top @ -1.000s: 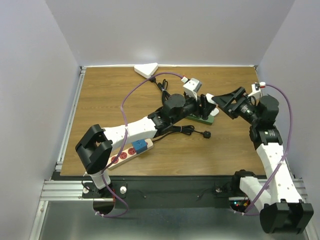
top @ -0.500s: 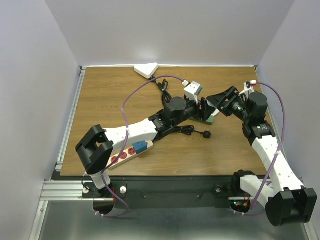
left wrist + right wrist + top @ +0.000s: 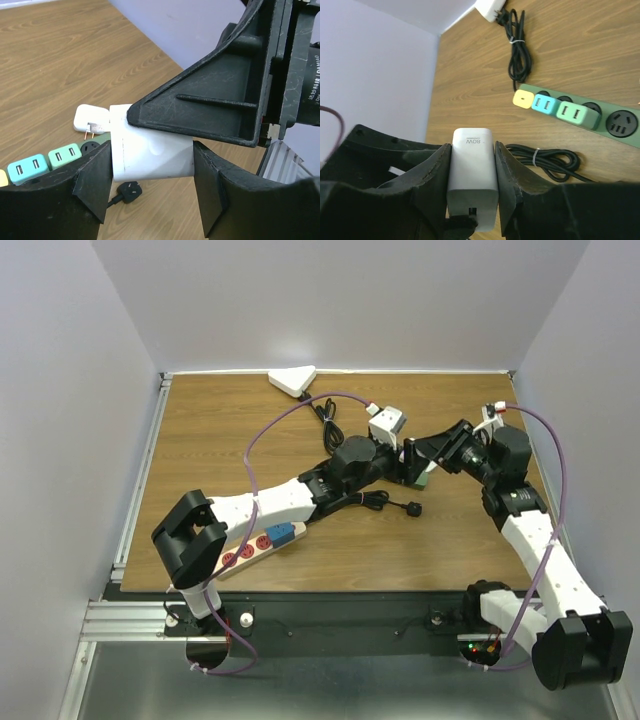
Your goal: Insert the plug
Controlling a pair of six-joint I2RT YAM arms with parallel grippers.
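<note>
1. Left gripper (image 3: pixel 150 172): jaws part-spread, both fingers (image 3: pixel 92 182) pinching the white charger (image 3: pixel 150 152) by 2 opposite sides.

2. Right gripper (image 3: pixel 471 165): jaws narrowed onto the same charger, face marked 80W, pads pressed on its 2 flanks. In the left wrist view, 1 right finger lies across the charger's top edge.

3. Charger: clamped between both sets of jaws, raised off the table.

4. Below the jaws: green power strip (image 3: pixel 590 112), 3 coloured adapters (image 3: pixel 543 104) seated in it. Coiled black cable (image 3: pixel 547 160) just beside the strip.

5. Well apart, toward the left arm's base: white power strip (image 3: pixel 250 548) carrying 1 blue plug (image 3: pixel 284 531).
</note>
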